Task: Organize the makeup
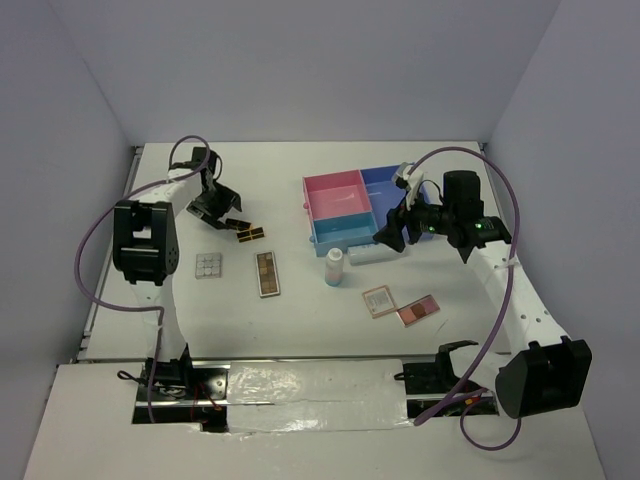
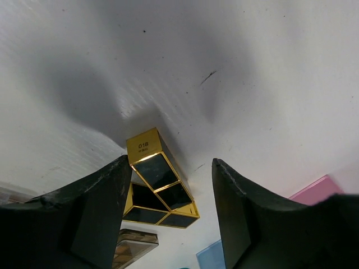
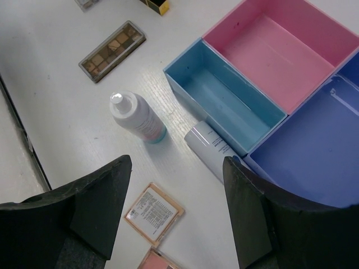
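**Open jaws over loose makeup — where the slips are waiting**

Dark fingers (image 2: 84, 213) of the left gripper (image 2: 171, 165) are filling the bottom of the left wrist view, standing apart and clamping nothing. Black-gold pieces (image 2: 160, 188) are lying on the table (image 2: 252, 67) between them. The pieces are crowding the finger at lower left and leaving a clear gap on the other side. They are resting at angles to one another and touching. A squeeze from here is therefore risking a pinch on only one piece while the rest skid or flip. Closing off-centre is just as likely to shove the cluster sideways.

In the right wrist view the right gripper (image 3: 176, 159) is hanging open and empty too. Just above it in the frame, a lying bottle (image 3: 210, 150) is resting against the light-blue wall of the tray (image 3: 280, 56). Being round, it is apt to roll when nudged, and the wall is leaving little room for a finger on that side. An upright bottle (image 3: 137, 119) is standing left of centre, where a passing finger could be toppling it.

None of the makeup is showing inside the tray. In the top view the white grid palette (image 1: 208, 266) and long brown palette (image 1: 267, 273) are lying left of centre. The square compacts (image 1: 400, 305) are sitting lower right of centre — all open to a careless sweep.
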`<state>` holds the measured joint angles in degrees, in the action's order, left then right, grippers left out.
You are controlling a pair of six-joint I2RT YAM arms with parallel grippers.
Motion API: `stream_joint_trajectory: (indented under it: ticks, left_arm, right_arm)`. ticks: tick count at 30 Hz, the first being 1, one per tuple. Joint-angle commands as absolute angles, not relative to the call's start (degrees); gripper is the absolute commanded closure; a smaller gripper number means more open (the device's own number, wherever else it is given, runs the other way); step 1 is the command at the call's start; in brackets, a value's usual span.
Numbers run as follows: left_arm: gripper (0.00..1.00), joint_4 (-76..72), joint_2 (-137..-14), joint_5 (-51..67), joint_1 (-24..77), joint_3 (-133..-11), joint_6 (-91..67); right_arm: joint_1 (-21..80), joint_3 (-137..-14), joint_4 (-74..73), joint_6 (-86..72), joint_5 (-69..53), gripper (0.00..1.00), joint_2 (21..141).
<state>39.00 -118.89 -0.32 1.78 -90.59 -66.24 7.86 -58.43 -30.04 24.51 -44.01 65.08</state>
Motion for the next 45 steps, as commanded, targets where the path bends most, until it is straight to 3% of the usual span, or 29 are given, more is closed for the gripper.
stream_joint_trajectory:
  ticks: [1, 7, 10, 13, 21, 26, 30, 32, 37, 43, 45]
  left_arm:
    - [0.3, 42.01, -120.67, 0.26, 2.11, -93.86, -66.54]
    - [0.35, 44.47, -122.69, 0.26, 2.46, -95.79, -64.17]
    - [0.44, 46.31, -124.89, 0.26, 2.55, -98.51, -62.58]
    - [0.64, 46.58, -125.42, 0.26, 2.55, -100.37, -61.35]
    - [1.0, 40.53, -121.74, 5.34, 2.55, -105.38, -57.75]
    - [1.0, 29.64, -116.73, 11.68, 5.09, -104.86, -51.44]
    - [1.0, 18.48, -111.81, 18.53, 10.53, -101.26, -46.68]
    - [1.0, 12.87, -110.75, 19.51, 13.78, -100.03, -43.96]
    - [0.99, 7.03, -113.19, 19.43, 18.54, -101.85, -41.49]
    - [0.91, 14.32, -120.66, 14.16, 22.93, -109.95, -39.03]
    - [0.84, 15.2, -122.16, 11.53, 23.99, -110.91, -38.41]
  right_arm:
    - [7.03, -59.15, -27.86, 24.26, -44.65, 0.26, 64.34]
    - [6.33, -59.68, -27.77, 23.91, -44.74, 0.26, 64.07]
    - [6.07, -59.85, -27.77, 23.99, -44.82, 0.26, 63.98]
    - [5.89, -59.85, -28.04, 24.34, -44.74, 0.26, 63.81]
    - [5.89, -59.06, -29.09, 26.01, -45.09, 0.26, 62.76]
    - [5.8, -57.83, -30.23, 29.26, -47.72, 0.34, 61.79]
    - [5.8, -57.13, -32.86, 33.83, -51.24, 0.59, 60.65]
    - [5.89, -56.43, -32.78, 35.85, -51.68, 0.62, 59.77]
    - [5.8, -55.11, -31.38, 36.48, -51.5, 0.58, 57.13]
    - [5.54, -53.79, -29.8, 34.89, -50.19, 0.5, 55.99]
    - [5.54, -53.7, -29.71, 34.89, -50.01, 0.49, 55.81]
